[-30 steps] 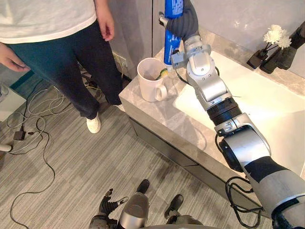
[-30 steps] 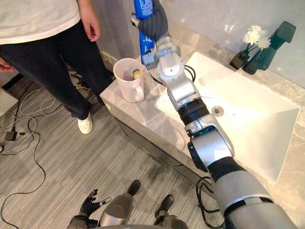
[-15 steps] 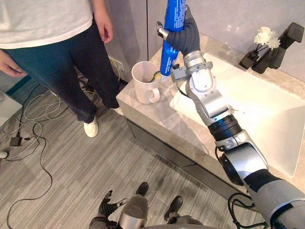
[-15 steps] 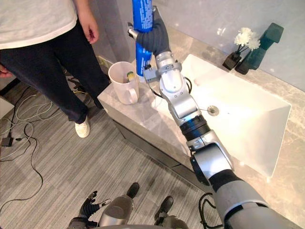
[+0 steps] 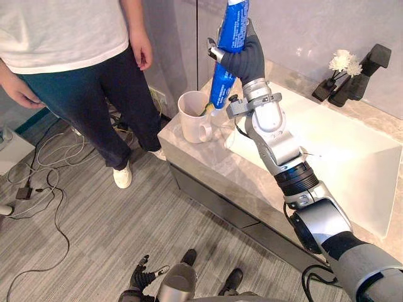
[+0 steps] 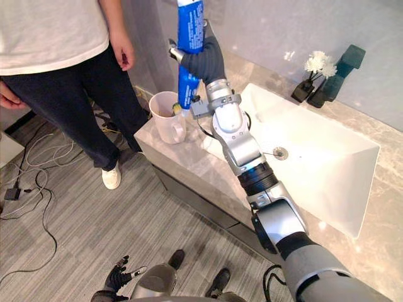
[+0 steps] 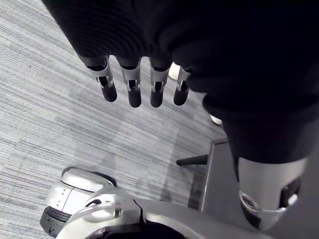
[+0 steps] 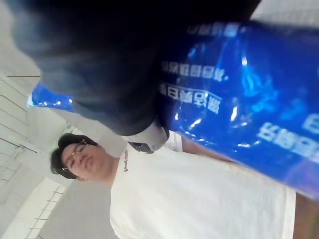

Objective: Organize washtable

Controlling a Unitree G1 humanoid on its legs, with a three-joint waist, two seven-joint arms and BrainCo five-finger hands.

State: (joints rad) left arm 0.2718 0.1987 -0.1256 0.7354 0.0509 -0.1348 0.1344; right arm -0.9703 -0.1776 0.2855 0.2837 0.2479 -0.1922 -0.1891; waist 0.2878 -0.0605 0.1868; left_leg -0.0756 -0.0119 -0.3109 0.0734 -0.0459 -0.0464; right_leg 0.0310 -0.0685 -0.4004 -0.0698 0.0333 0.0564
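A tall blue tube (image 5: 228,50) stands almost upright in my right hand (image 5: 247,60), whose fingers are curled round its middle. The right wrist view has the blue tube (image 8: 234,114) pressed against the hand's dark cover. The tube's lower end sits at the right rim of a white mug (image 5: 194,119) on the left corner of the marble washtable (image 5: 214,165). A small green and yellow item (image 6: 177,108) pokes up inside the mug. My left hand (image 7: 130,84) hangs low over the grey floor with straight fingers and holds nothing.
A person (image 5: 75,56) in a white shirt and dark trousers stands close to the left of the washtable. A white basin (image 5: 343,157) lies right of the mug. White flowers in a dark vase (image 5: 339,66) and a dark faucet (image 5: 368,66) stand at the back. Cables (image 5: 38,182) lie on the floor.
The camera has shifted. Relative to the mug, the tube in my right hand has come higher and tilted a little, and its lower end is still at the mug's rim.
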